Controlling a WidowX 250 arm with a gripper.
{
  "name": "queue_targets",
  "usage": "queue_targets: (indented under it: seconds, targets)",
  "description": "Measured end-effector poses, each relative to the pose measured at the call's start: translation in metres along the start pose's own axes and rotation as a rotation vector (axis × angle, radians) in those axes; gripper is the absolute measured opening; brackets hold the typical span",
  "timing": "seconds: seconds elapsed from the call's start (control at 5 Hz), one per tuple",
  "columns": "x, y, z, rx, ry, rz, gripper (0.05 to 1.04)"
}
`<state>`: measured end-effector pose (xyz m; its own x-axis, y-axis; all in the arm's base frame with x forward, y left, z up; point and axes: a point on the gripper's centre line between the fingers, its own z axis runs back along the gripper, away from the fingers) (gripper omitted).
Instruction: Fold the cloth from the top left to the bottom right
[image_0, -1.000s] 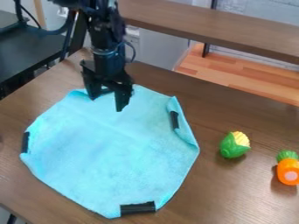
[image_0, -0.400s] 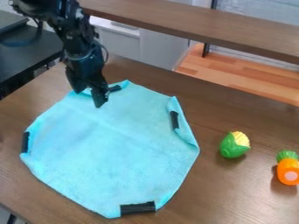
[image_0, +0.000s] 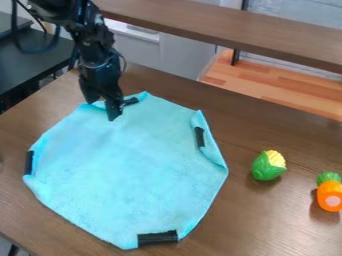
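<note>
Cloth (image_0: 133, 175) turquoise; corn (image_0: 268, 165) yellow-green; carrot (image_0: 328, 192) orange, green-topped.

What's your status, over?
Gripper open at top-left edge of cloth. Cloth spread, not folded across. Toy corn, toy carrot off right, clear of cloth.

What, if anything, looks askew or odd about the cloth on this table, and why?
The turquoise cloth has its right edge curled inward, with a black strip showing on the fold, so its outline looks uneven rather than squarely spread. Nothing looks spilled.
</note>
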<state>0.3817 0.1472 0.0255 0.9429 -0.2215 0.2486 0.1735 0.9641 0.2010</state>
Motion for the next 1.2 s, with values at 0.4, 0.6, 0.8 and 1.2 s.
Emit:
queue_targets:
  seconds: [0.4, 0.6, 0.8, 1.2]
  targets:
    - [0.027, 0.004, -0.010, 0.027, -0.018, -0.002, 0.999]
    - [0.036, 0.001, -0.014, 0.029, -0.014, -0.012, 1.000]
    - [0.044, 0.002, -0.019, 0.036, -0.005, -0.010, 1.000]
    - [0.052, 0.000, -0.038, 0.080, 0.026, -0.017, 0.971]
